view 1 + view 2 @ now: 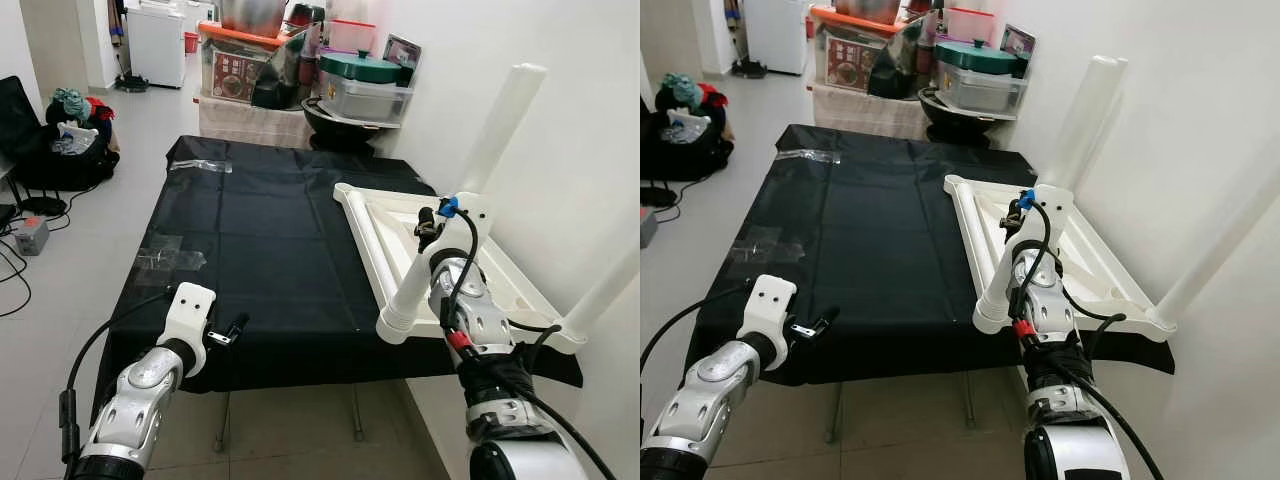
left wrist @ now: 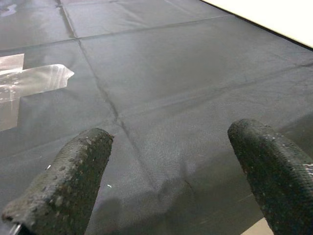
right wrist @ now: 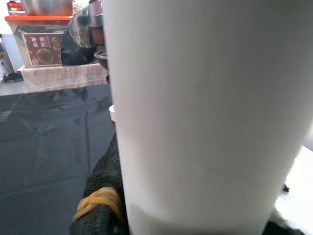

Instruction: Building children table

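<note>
Fingers gripping white table leg (right gripper), left gripper spread.

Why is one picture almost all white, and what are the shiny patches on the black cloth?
Right wrist view: the white table leg sits so close that it looks soft and featureless. Left eye view: clear tape on the black cloth catches the room light as glare. Left wrist view: the same tape gleams, fingertips sharp.

light: bright, even | glare: tape sheen | blur: close wrist foregrounds soft
</note>
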`<state>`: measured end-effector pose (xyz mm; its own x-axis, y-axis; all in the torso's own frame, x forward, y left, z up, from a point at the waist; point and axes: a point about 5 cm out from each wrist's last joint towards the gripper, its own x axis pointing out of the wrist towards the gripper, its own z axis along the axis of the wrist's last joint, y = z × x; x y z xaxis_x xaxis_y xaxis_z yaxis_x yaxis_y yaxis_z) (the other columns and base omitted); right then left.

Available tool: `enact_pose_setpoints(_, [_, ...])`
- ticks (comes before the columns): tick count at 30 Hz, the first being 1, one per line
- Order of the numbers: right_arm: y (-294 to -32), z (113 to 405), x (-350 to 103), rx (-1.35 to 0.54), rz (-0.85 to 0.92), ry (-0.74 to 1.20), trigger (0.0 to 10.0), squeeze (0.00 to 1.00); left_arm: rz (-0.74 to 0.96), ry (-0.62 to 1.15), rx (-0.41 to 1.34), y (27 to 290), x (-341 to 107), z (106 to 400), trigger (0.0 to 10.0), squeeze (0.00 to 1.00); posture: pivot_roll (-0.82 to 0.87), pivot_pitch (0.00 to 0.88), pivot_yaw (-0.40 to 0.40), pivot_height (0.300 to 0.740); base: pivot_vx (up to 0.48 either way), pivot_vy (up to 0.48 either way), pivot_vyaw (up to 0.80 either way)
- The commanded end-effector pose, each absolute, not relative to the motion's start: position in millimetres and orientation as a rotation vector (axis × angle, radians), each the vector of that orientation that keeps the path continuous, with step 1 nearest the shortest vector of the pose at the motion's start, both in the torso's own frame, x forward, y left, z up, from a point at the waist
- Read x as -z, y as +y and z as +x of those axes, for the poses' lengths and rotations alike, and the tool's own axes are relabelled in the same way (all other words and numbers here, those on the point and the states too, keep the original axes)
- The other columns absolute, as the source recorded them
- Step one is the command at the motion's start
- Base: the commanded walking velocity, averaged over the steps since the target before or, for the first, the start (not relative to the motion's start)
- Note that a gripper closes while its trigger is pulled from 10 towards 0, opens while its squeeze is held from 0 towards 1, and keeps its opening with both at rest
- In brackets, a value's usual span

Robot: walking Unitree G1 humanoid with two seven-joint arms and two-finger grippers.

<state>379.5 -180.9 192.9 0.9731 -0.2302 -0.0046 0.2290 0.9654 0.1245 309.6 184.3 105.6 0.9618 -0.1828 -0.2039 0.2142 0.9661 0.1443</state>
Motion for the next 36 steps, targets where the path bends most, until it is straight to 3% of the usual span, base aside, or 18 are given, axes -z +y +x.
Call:
enact_pose_setpoints(1, [-198.4,370.5,-153.4,0.301,0.079,0.157,10.0,0.0,0.17,0.19,0.222,178.3,-105.6,312.2,10.0,0.0,0.08,0.0,-0.141,0.74,0.0,0.0,0.0])
enact_pose_setpoints(8, [-198.4,370.6,-156.1,0.297,0.075,0.142,10.0,0.0,0.171,0.189,0.225,178.1,-105.7,313.0,10.0,0.0,0.08,0.0,-0.139,0.74,0.0,0.0,0.0])
enact_pose_setpoints(9, [-198.2,370.5,-156.2,0.297,0.075,0.141,10.0,0.05,0.171,0.189,0.225,178.2,-105.7,313.0,10.0,0.0,0.08,0.0,-0.139,0.74,0.0,0.0,0.0])
enact_pose_setpoints(14, [-197.9,370.2,-158.0,0.298,0.074,0.131,10.0,0.07,0.172,0.188,0.225,178.4,-105.9,313.0,10.0,0.0,0.08,0.0,-0.139,0.74,0.0,0.0,0.0])
enact_pose_setpoints(16, [-197.1,370.7,-160.7,0.285,0.054,0.118,10.0,0.12,0.173,0.189,0.225,178.5,-105.9,313.1,10.0,0.0,0.08,0.0,-0.138,0.74,0.0,0.0,0.0])
enact_pose_setpoints(17, [-196.9,370.7,-162.0,0.283,0.054,0.112,10.0,0.35,0.173,0.189,0.226,178.4,-105.9,313.2,10.0,0.0,0.08,0.0,-0.138,0.74,0.0,0.0,0.0])
enact_pose_setpoints(20, [-197.0,370.7,-164.2,0.283,0.053,0.104,10.0,0.38,0.173,0.189,0.227,178.4,-106.1,313.2,10.0,0.0,0.08,0.0,-0.136,0.74,0.0,0.0,0.0])
enact_pose_setpoints(21, [-197.0,370.7,-164.2,0.283,0.053,0.104,10.0,0.38,0.173,0.189,0.227,178.4,-106.1,313.2,10.0,0.0,0.08,0.0,-0.136,0.74,0.0,0.0,0.0])
enact_pose_setpoints(22, [-197.0,370.9,-165.4,0.281,0.048,0.101,10.0,0.15,0.174,0.188,0.227,178.5,-106.1,313.3,10.0,0.0,0.08,0.0,-0.135,0.74,0.0,0.0,0.0])
enact_pose_setpoints(24, [-196.9,371.0,-166.1,0.279,0.043,0.099,10.0,0.15,0.174,0.188,0.226,178.6,-106.1,313.4,10.0,0.0,0.08,0.0,-0.135,0.74,0.0,0.0,0.0])
enact_pose_setpoints(25, [-196.5,371.0,-167.2,0.274,0.046,0.091,10.0,0.0,0.174,0.188,0.227,178.6,-106.2,313.5,10.0,0.0,0.08,0.0,-0.135,0.74,0.0,0.0,0.0])
enact_pose_setpoints(34, [-195.4,370.7,-169.4,0.262,0.042,0.08,10.0,0.0,0.175,0.189,0.229,178.5,-106.1,314.1,10.0,0.0,0.08,0.0,-0.134,0.74,0.0,0.0,0.0])
enact_pose_setpoints(35, [-195.4,370.7,-169.7,0.259,0.043,0.078,10.0,0.29,0.175,0.189,0.229,178.5,-106.1,314.1,10.0,0.0,0.08,0.0,-0.134,0.74,0.0,0.0,0.0])
enact_pose_setpoints(36, [-195.4,370.7,-169.7,0.259,0.043,0.078,10.0,0.29,0.175,0.189,0.229,178.5,-106.1,314.1,10.0,0.0,0.08,0.0,-0.134,0.74,0.0,0.0,0.0])
